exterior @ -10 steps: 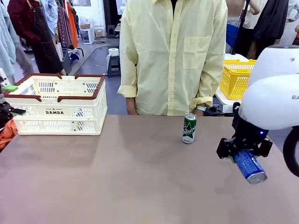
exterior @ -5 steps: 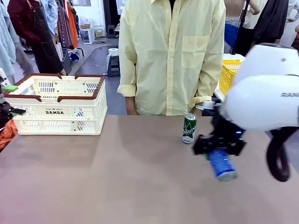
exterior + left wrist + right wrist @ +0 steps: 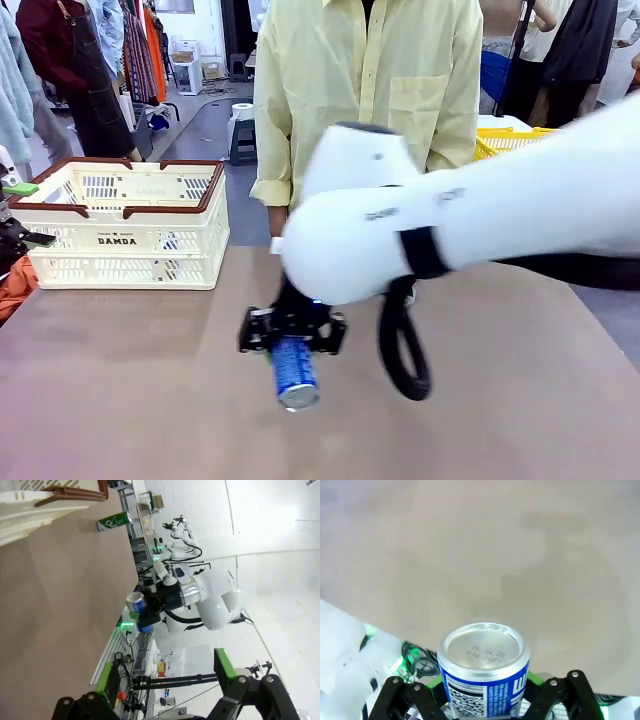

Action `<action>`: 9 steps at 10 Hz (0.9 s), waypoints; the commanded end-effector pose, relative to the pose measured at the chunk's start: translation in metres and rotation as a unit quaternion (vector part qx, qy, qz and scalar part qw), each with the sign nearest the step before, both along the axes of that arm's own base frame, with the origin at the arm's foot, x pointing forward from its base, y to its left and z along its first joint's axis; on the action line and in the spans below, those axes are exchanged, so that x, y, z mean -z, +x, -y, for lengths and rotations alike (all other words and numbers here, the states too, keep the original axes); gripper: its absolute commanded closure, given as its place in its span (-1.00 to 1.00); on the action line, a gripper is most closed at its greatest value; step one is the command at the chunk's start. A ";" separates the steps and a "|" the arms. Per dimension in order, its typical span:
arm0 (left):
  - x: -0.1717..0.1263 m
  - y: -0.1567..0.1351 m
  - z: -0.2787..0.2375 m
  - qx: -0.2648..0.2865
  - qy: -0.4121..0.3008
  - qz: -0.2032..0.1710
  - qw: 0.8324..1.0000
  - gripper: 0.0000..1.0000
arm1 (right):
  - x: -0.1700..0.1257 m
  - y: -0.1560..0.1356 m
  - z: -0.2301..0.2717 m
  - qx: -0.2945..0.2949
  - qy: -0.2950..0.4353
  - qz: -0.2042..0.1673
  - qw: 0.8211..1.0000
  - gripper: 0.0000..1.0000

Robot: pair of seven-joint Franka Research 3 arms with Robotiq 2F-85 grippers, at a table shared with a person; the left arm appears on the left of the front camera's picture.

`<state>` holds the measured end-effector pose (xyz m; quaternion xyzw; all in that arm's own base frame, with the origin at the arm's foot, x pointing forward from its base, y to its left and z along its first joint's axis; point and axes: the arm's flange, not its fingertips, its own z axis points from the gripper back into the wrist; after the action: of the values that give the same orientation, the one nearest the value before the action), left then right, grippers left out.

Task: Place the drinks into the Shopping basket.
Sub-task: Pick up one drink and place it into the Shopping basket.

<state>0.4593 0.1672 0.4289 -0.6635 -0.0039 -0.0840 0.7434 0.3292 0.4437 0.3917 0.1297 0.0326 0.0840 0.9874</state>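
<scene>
Right pincer (image 3: 293, 338) is clenched around the blue can (image 3: 296, 372), held clear of the table (image 3: 120, 380), probably bound for the Shopping basket (image 3: 60, 208) at ten o'clock. Left pincer (image 3: 165, 664) hangs released.

The blue can (image 3: 484, 680) reads to me as metal: a bare silver end, smooth with a dull shine (date stamp printed on it), and a glossy printed wall. I see the table (image 3: 120, 400) as matt and smooth. The Shopping basket (image 3: 150, 240) is cream perforated plastic with brown plastic rims. The right arm's shell (image 3: 520, 200) is glossy white, the person's shirt (image 3: 370, 100) soft yellow cloth
</scene>
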 end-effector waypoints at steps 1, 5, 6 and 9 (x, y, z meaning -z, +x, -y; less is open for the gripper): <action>-0.002 -0.003 0.000 -0.001 -0.006 0.003 1.000 -1.00 | 0.010 0.028 -0.049 0.030 -0.036 0.022 0.999 1.00; -0.002 -0.003 0.000 -0.001 -0.006 0.003 1.000 -1.00 | 0.064 0.055 -0.083 0.047 -0.074 -0.004 0.996 1.00; -0.002 -0.003 0.000 -0.001 -0.006 0.003 1.000 -1.00 | 0.079 0.060 -0.085 0.055 -0.082 -0.012 0.995 1.00; -0.002 -0.003 0.000 -0.001 -0.006 0.003 1.000 -1.00 | 0.081 0.061 -0.083 0.069 -0.082 0.008 0.994 1.00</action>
<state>0.4593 0.1672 0.4288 -0.6636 -0.0038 -0.0839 0.7434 0.3919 0.5188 0.2993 0.0587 0.0394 0.0334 0.9969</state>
